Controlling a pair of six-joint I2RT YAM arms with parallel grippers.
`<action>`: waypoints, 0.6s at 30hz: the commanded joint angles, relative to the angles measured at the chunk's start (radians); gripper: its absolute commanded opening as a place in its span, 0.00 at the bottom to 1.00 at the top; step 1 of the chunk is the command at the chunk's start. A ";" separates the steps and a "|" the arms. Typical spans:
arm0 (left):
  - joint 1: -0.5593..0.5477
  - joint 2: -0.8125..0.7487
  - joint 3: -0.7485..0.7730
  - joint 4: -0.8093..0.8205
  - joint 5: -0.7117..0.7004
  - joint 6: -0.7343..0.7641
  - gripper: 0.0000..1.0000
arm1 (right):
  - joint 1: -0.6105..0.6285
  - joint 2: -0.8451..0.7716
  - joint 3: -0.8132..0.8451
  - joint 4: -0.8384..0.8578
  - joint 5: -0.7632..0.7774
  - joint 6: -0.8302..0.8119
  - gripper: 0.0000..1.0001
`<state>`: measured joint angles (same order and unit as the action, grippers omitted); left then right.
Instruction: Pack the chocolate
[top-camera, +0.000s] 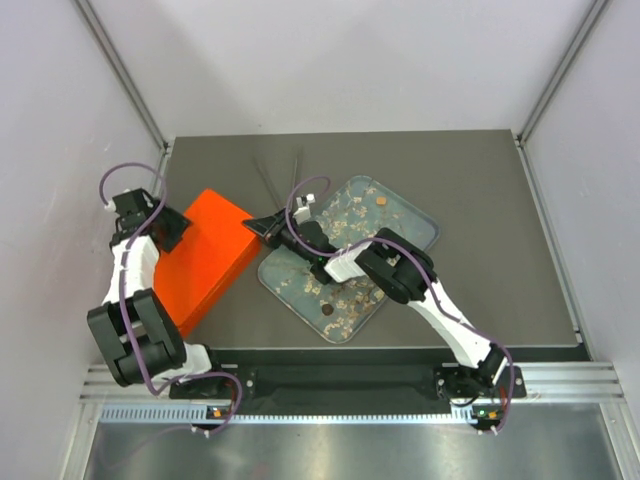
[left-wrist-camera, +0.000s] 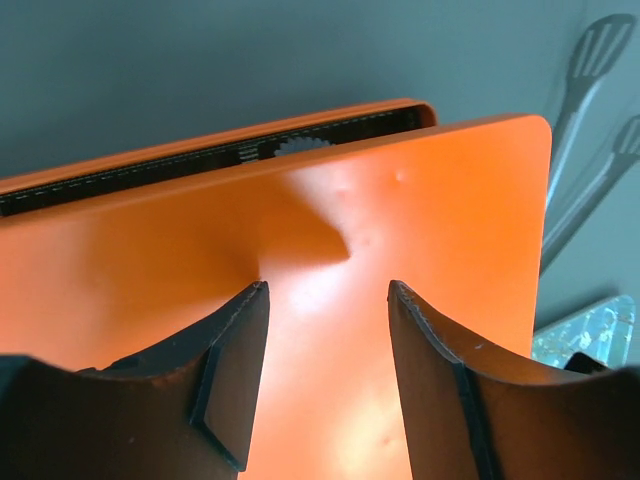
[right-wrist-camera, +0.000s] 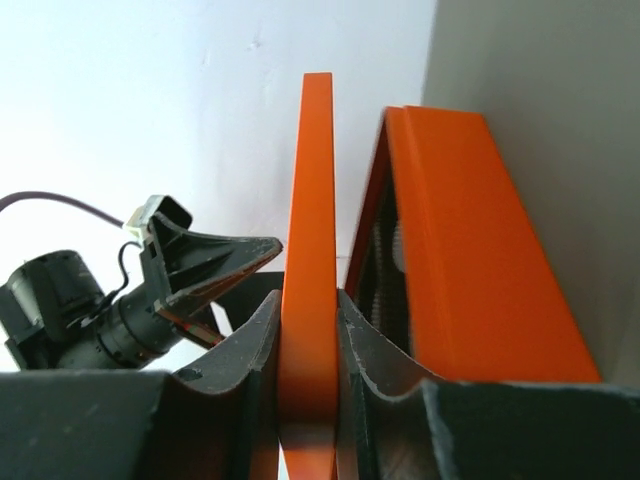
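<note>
So the chocolate (top-camera: 380, 201) isn't in the orange box (right-wrist-camera: 470, 260) yet. The few pieces I can make out sit on the clear tray (top-camera: 425, 232) just beside the box, on its right, which is printed with pale flowers. There's a caramel round one on the side farthest from the box and a darker one (top-camera: 327, 310) closer to the near edge. The right gripper (right-wrist-camera: 307, 305) is clamped flat on the free edge of the orange lid (right-wrist-camera: 307, 250), holding it cracked off the box. Through the gap you can see something white and ridged (left-wrist-camera: 295, 146), probably a paper cup. The left gripper (left-wrist-camera: 328, 290) is spread wide with nothing in it, hovering over the top face of the lid at the box's far corner. My guess on handling: these bits are tiny, light and hard but smooth, so they'll squirt out of a sloppy pinch and smear or chip if squeezed hard. I'd pinch across the widest part with just the fingertips, coming straight down, gentle grip. The tongs (left-wrist-camera: 603, 42) lying just past the box might honestly be the better tool.
</note>
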<state>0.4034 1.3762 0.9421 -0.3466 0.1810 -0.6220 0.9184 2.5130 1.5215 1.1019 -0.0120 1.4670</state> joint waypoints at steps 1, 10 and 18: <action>0.005 -0.051 0.070 -0.045 0.024 0.025 0.56 | -0.001 -0.006 0.077 0.232 -0.028 0.030 0.00; 0.005 -0.124 0.123 -0.069 0.037 0.018 0.57 | 0.025 0.015 0.124 0.230 -0.017 0.078 0.00; 0.005 -0.128 0.074 -0.058 -0.029 0.015 0.56 | 0.057 0.027 0.123 0.155 0.007 0.076 0.00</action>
<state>0.4034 1.2591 1.0271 -0.4110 0.1856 -0.6178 0.9497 2.5210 1.5936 1.1809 -0.0265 1.5024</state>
